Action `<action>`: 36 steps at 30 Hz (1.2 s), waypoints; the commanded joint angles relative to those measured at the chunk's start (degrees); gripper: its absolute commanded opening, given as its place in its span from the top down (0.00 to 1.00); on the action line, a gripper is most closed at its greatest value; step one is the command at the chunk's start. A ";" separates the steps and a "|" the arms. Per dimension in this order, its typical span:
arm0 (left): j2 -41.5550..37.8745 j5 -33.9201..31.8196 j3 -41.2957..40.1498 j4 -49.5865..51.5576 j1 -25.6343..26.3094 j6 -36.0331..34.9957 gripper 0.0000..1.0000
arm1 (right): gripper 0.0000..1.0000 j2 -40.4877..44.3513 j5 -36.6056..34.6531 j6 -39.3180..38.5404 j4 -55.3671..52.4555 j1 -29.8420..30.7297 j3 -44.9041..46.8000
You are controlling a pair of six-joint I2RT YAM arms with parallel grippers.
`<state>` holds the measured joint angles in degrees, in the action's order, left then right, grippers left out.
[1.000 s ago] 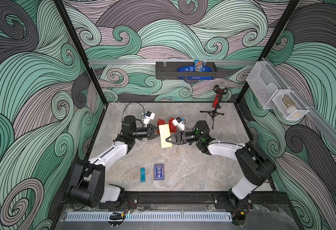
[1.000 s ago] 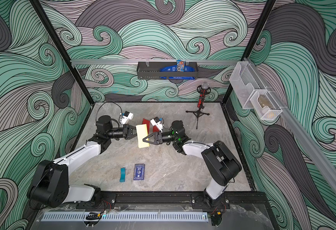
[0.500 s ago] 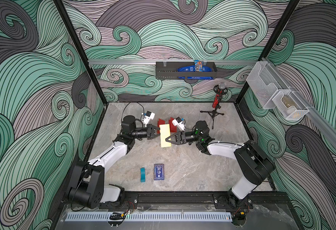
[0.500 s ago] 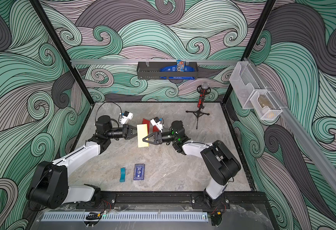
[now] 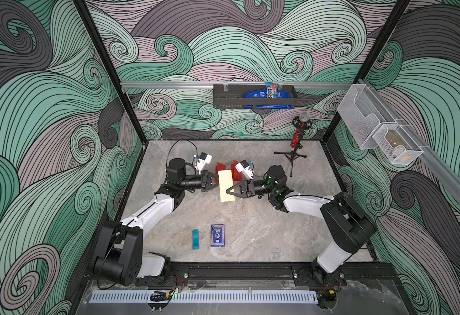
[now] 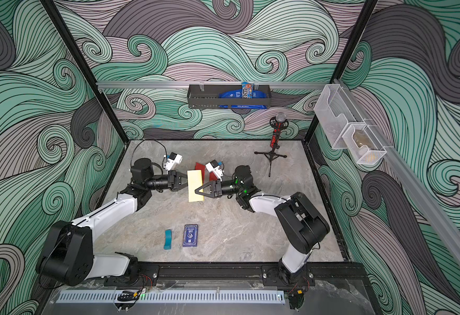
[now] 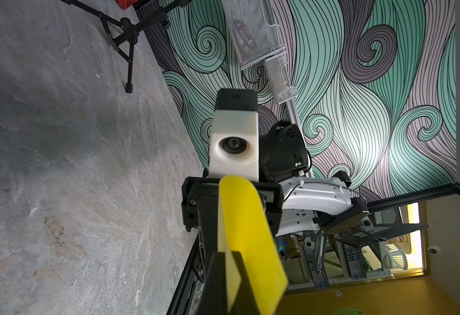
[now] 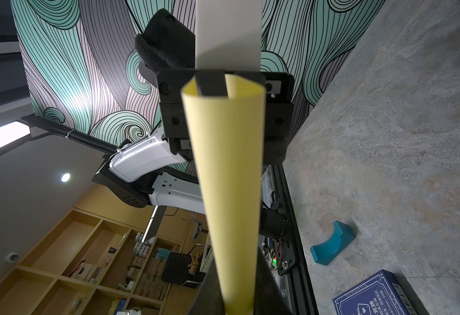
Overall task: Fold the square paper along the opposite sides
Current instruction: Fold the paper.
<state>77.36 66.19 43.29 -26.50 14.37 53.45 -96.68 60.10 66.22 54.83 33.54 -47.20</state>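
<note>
Left hand clamped on paper [image 5: 225, 177], right hand [image 5: 228, 191] still closing at the bowed side. Mid-fold, paper bowed. Next likely: align edges, press crease.

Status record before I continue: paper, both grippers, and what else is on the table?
paper: yellow paper, bowed over, no flat crease visible
left gripper: shut on the paper's edge
right gripper: partly open, closing on the bowed side
front of table: teal block, blue card box
behind paper: red pieces
back right: microphone stand
</note>
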 commanded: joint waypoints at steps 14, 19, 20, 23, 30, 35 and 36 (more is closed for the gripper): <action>-1.45 -0.52 2.04 0.98 -0.46 -1.46 0.91 | 0.97 0.00 -0.05 -0.56 -0.14 0.39 -1.56; -3.56 -3.43 5.33 8.05 -4.26 -4.20 0.51 | 0.97 0.57 -0.06 -0.95 -0.68 0.30 -1.41; -4.39 -4.05 5.68 8.60 -5.12 -4.23 0.45 | 0.97 0.74 0.01 -1.15 -0.90 0.17 -1.45; -8.21 -6.99 5.59 11.73 -5.44 -6.52 0.28 | 0.97 1.43 0.13 -2.16 -2.10 -0.15 -1.51; -16.44 -14.29 -3.52 5.97 -0.98 -6.68 0.01 | 0.96 3.03 0.03 -3.26 -3.50 -0.58 -1.52; -15.07 -14.66 -3.99 8.22 1.73 -8.27 0.02 | 0.95 3.25 0.07 -3.40 -3.81 -0.67 -1.80; -14.92 -15.01 -4.08 8.69 2.18 -8.68 0.01 | 0.95 3.22 0.10 -3.54 -4.06 -0.65 -1.90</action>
<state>62.19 53.04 38.81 -18.41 15.68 47.05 -95.22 60.10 63.75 50.89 33.08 -47.53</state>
